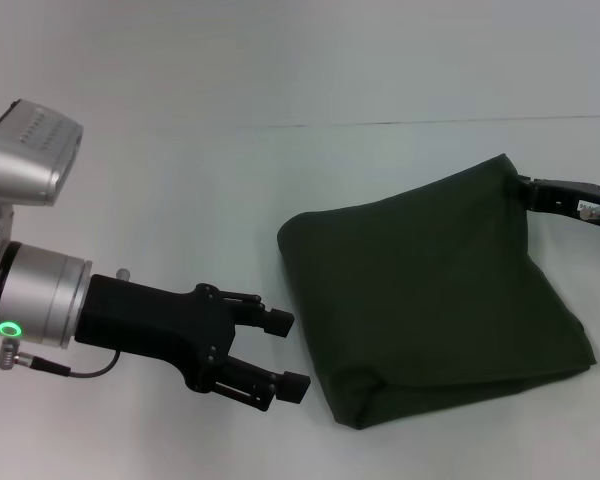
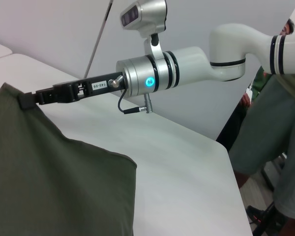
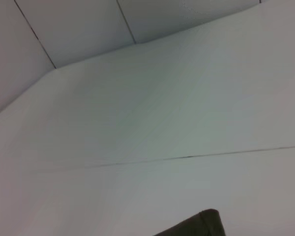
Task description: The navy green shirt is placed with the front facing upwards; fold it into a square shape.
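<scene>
The navy green shirt (image 1: 430, 290) lies folded into a rough four-sided bundle on the white table, plain green side up, with no lettering showing. My left gripper (image 1: 288, 353) hovers open just left of the shirt's near left edge, touching nothing. My right gripper (image 1: 536, 190) is at the shirt's far right corner. In the left wrist view the right gripper (image 2: 28, 100) pinches that corner of the shirt (image 2: 44, 172) and holds it raised into a peak. The right wrist view shows only a dark tip of the shirt (image 3: 202, 225).
The white table (image 1: 180, 200) has a thin seam (image 1: 380, 124) running across its far part. In the left wrist view the table's edge (image 2: 232, 162) shows, with a person (image 2: 280, 128) standing beyond it.
</scene>
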Robot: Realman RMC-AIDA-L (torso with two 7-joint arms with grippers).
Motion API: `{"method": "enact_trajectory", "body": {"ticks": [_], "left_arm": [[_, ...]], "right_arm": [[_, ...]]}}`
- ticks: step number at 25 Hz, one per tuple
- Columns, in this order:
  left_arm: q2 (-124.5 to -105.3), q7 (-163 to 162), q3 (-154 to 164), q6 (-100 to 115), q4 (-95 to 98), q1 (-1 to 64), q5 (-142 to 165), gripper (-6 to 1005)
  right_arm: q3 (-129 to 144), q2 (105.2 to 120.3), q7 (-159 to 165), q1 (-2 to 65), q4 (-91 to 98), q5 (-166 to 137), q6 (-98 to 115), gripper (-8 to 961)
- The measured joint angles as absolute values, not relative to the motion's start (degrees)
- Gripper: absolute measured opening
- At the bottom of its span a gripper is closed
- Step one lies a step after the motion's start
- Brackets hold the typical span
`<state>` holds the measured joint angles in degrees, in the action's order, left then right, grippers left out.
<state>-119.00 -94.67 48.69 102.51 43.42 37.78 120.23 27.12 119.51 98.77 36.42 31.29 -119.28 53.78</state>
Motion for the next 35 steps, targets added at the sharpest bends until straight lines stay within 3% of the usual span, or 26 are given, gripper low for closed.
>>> {"method": "enact_trajectory", "body": {"ticks": [12, 29, 35], "left_arm": [[-119.26, -94.91, 48.56, 102.88, 43.42, 37.75, 120.23, 920], [-120.24, -106.84, 48.17, 93.59, 43.37, 36.82, 119.71, 920], [-121.02, -114.86, 48.15, 87.19, 42.96, 36.06, 120.02, 921]], "right_arm": [[27.32, 119.51, 94.53, 35.21, 31.0, -116.61, 52.57, 121], [27.86, 119.43, 65.83, 22.04, 43.49, -116.88, 92.55, 825], [28.81, 119.45, 60.06, 18.67, 45.86, -121.19, 104.19, 825]]}}
